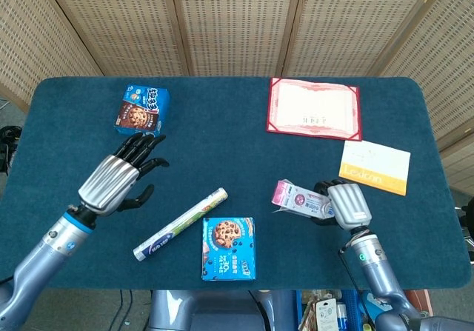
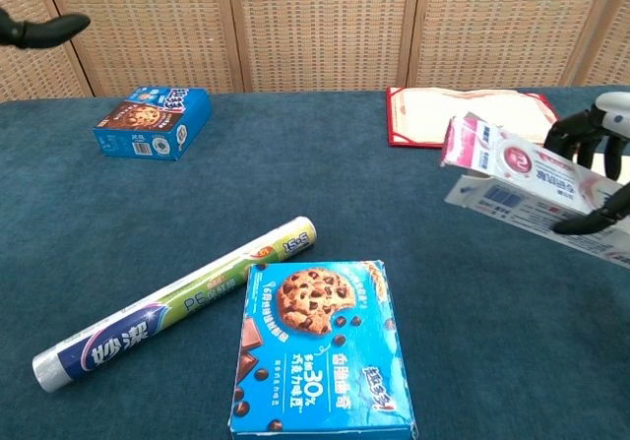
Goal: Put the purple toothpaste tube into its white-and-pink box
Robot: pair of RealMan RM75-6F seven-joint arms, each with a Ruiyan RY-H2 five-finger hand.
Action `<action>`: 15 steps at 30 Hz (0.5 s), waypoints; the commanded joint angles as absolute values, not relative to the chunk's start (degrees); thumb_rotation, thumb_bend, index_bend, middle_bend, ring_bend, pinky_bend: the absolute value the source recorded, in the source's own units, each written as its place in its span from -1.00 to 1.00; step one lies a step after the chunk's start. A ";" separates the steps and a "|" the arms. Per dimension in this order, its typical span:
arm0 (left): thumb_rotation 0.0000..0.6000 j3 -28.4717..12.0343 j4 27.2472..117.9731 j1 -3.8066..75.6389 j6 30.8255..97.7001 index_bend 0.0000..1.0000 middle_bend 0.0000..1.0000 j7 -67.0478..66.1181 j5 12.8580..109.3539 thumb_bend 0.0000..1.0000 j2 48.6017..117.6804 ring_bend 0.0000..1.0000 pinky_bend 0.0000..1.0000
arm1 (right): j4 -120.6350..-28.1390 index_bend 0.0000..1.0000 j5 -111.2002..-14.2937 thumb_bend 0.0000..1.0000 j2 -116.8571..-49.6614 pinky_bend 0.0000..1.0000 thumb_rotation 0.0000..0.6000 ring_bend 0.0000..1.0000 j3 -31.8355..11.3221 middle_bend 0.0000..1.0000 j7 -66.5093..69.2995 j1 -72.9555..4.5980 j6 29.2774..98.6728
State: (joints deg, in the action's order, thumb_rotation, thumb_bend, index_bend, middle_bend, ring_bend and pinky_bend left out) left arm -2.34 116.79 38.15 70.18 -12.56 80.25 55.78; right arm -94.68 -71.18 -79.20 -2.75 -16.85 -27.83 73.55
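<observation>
Right hand (image 1: 349, 205) gripping the white-and-pink box (image 1: 300, 199) above the desk (image 1: 222, 138).
Left hand (image 1: 118, 177) is raised at the left, fingers spread and empty. The chest view crops both hands at its edges. No purple toothpaste tube can be made out.
</observation>
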 commanded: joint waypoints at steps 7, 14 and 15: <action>1.00 4.04 108.27 28.05 78.35 -0.47 -1.00 -11.99 88.86 0.01 64.11 -1.00 -1.00 | -87.48 0.40 -72.33 -0.84 -81.87 -0.08 1.00 -0.07 0.39 0.09 -19.98 -24.04 74.02; 1.00 5.14 103.61 23.62 81.72 -0.49 -1.00 -12.42 89.36 0.01 68.28 -1.00 -1.00 | -85.04 0.25 -69.75 -0.84 -83.38 -0.51 1.00 -0.34 1.09 -0.21 -20.27 -23.24 70.05; 1.00 5.11 103.18 23.22 82.09 -0.50 -1.00 -12.82 89.44 0.01 68.68 -1.00 -1.00 | -85.00 0.17 -69.54 -0.84 -83.45 -0.63 1.00 -0.46 1.18 -0.32 -20.16 -23.18 69.52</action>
State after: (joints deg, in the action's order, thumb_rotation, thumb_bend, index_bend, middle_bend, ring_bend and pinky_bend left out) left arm 4.97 104.09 24.01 81.23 -12.12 89.26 67.79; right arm -85.39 -70.12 -83.13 0.99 -20.21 -23.37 70.33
